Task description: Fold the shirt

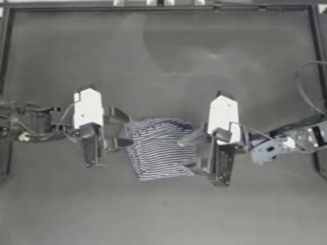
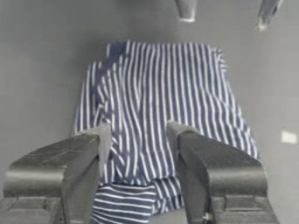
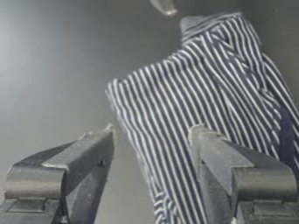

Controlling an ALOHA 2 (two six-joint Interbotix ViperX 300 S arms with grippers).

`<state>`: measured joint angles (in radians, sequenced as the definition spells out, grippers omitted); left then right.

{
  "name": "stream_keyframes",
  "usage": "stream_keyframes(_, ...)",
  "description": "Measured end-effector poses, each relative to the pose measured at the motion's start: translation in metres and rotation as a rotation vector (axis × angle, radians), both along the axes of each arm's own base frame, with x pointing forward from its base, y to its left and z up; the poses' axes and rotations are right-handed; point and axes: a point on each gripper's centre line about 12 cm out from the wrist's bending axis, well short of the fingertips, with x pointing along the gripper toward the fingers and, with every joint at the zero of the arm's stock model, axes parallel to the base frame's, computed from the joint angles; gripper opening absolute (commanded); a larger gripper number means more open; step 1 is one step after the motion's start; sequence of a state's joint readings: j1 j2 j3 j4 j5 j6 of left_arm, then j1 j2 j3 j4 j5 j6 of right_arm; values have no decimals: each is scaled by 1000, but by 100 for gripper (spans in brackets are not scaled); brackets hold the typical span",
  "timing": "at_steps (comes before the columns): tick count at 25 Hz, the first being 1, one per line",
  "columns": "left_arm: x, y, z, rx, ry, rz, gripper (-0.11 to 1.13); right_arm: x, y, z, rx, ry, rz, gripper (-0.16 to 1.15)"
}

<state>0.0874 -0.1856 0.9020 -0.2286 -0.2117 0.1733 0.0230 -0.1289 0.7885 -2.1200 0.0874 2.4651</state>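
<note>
1. Here, closest in, my left gripper point(image 2: 137, 144) stands with its jaws spread apart, and striped cloth runs up between them. Nothing is pinched; the fabric lies loose in the gap, with a rumpled fold bunched near the base of the jaws.

2. Next out, the shirt point(image 1: 156, 149) lies in the middle of the dark table point(image 1: 159, 57) as a compact striped bundle, already gathered into a narrow shape. Its long axis runs roughly from the far side of the table toward the near side, slightly slanted, so both my arms meet it broadside, one at each long edge.

3. At its other flank, my right gripper point(image 3: 153, 151) is also parted and holds nothing. One jaw sits over the striped edge, the other over bare table, so it straddles the cloth's border, not its body.

4. Farthest off, the dark navy collar point(image 3: 196, 21) shows at the far corner of the bundle next to my right gripper.

5. I judge the left gripper the better placed: cloth is already inside its span, so closing there and carrying that edge across toward the right would make the next fold.
</note>
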Motion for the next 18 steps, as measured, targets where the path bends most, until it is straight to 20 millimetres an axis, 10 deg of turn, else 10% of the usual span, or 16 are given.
stream_keyframes(18,-26,-8,13,1,28,-41,82,-13,-19,8,30,38,49,87)
